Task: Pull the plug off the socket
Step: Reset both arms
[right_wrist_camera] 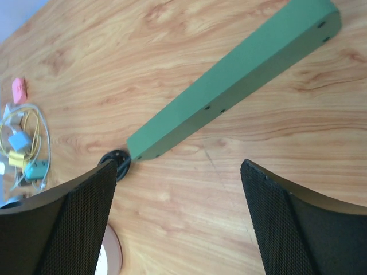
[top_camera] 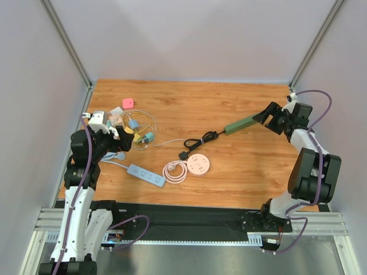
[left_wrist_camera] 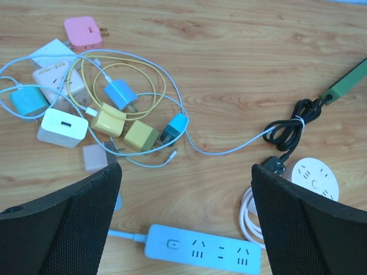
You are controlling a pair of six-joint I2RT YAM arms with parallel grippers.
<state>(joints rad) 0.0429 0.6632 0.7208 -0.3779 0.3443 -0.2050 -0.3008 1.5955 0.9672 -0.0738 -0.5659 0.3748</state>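
Observation:
A green power strip (top_camera: 241, 123) lies on the wooden table, its black cord (top_camera: 203, 138) bundled and ending in a black plug (top_camera: 184, 154) that lies loose beside a round white socket (top_camera: 198, 165). My right gripper (top_camera: 266, 117) is open and empty above the strip's far end; the strip runs diagonally in the right wrist view (right_wrist_camera: 229, 86), ahead of the gripper (right_wrist_camera: 178, 166). My left gripper (top_camera: 121, 142) is open and empty over the edge of the charger pile; the blue power strip's outlets are empty. I see no plug in a socket.
A pile of coloured chargers and thin cables (left_wrist_camera: 114, 109) lies at the left, with a pink adapter (left_wrist_camera: 83, 31) and a white cube socket (left_wrist_camera: 54, 71). A coiled white cord (left_wrist_camera: 246, 215) lies beside the round socket (left_wrist_camera: 314, 177). Walls enclose the table.

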